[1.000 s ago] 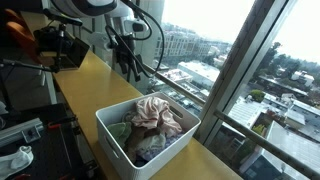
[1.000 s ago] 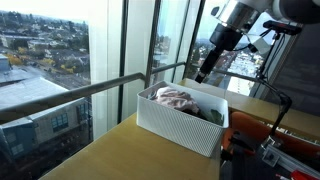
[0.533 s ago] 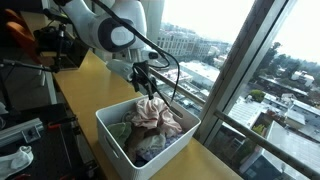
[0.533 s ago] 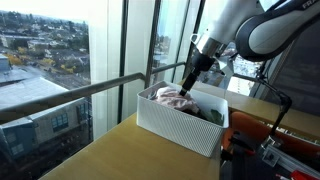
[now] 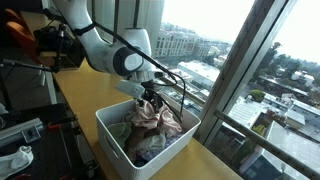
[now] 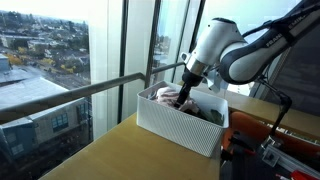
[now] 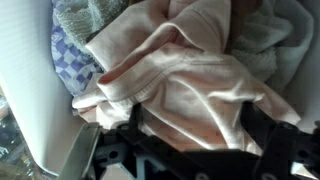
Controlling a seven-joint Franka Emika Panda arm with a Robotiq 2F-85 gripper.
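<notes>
Gripper point(image 5: 150, 101) at pink cloth point(image 7: 195, 75) in bin point(image 5: 113, 143).
The gripper hung inside the white bin on the counter point(image 5: 88, 78), its tips down at the pink cloth. In the wrist view the jaws stood apart, one on each side of a fold, not clamped. The cloth lay on top of the pile, with a blue checked cloth point(image 7: 66, 62) and a green towel point(image 7: 85, 15) beside it.

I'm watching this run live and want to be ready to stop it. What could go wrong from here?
1. The gripper is down at the pink cloth, which lies bunched against a checked cloth; a grasp may drag both up.
2. The bin looks light; a snagged cloth might lift or tip it.
</notes>
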